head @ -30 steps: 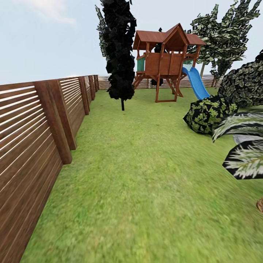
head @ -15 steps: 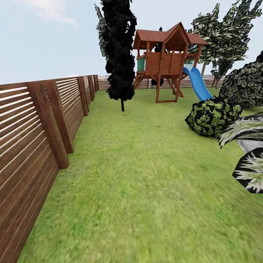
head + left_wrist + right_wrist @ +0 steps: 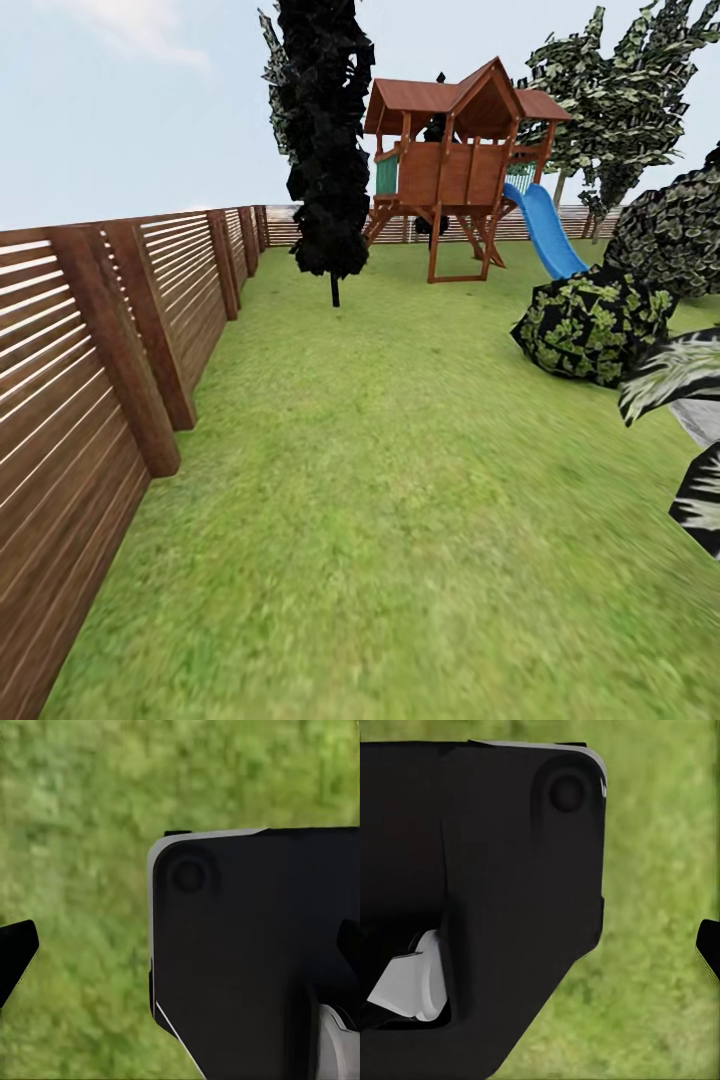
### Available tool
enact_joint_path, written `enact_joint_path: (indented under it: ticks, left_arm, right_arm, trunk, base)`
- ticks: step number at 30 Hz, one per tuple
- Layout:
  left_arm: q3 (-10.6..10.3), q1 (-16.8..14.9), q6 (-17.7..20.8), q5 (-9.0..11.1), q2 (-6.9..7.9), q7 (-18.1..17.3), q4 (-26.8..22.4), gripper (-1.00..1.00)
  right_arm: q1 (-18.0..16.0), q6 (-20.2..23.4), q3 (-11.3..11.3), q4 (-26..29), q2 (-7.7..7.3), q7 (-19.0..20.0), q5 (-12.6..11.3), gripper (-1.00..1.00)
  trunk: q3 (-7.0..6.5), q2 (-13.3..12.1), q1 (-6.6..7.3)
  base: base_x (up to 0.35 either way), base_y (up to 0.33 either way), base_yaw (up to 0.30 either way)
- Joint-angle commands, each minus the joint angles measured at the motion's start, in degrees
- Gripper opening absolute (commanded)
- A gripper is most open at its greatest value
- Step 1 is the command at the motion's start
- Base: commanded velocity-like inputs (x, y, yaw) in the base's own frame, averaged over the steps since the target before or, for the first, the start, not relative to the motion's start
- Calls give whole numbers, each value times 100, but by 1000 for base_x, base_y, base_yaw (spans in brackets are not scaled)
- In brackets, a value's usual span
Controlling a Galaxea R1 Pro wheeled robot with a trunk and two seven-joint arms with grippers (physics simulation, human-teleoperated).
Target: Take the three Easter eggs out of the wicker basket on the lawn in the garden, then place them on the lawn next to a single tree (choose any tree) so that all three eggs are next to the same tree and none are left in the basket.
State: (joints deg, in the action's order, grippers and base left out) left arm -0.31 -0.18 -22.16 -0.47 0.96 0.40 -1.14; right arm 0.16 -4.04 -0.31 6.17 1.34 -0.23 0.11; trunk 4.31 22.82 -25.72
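The Easter eggs and the wicker basket are out of view. The lawn stretches ahead as short green grass. A tree with a pale trunk and speckled foliage stands far off at the back right, behind the slide. In the left wrist view my left gripper hangs over grass, its dark fingertips far apart with nothing between them, and a black part of the robot lies below it. In the right wrist view my right gripper shows one fingertip at the frame's edge, the other hidden behind black bodywork.
A brown slat fence runs along the left. An all-black tree stands mid-lawn ahead, before a wooden playhouse with a blue slide. A dark bush and striped fronds crowd the right side.
The whole picture has shifted: the camera has moved forward. The fence posts slide off to the left, and the bush and fronds slide off to the right edge.
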Motion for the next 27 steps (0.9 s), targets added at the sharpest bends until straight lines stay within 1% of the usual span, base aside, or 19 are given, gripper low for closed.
enact_joint_path:
  ticks: [1, 27]
  left_arm:
    - [-4, -1, -16, -5, 1, 4, 0, 100]
    - [-1, -2, -16, -7, 1, 6, 0, 100]
  right_arm:
    - [2, -9, -5, 10, 0, -3, 2, 100]
    - [2, -9, -4, 7, -2, -3, 13, 100]
  trunk:
    - [10, 10, -6]
    - [10, 10, -6]
  base:
    - [336, 0, 0]
    - [336, 0, 0]
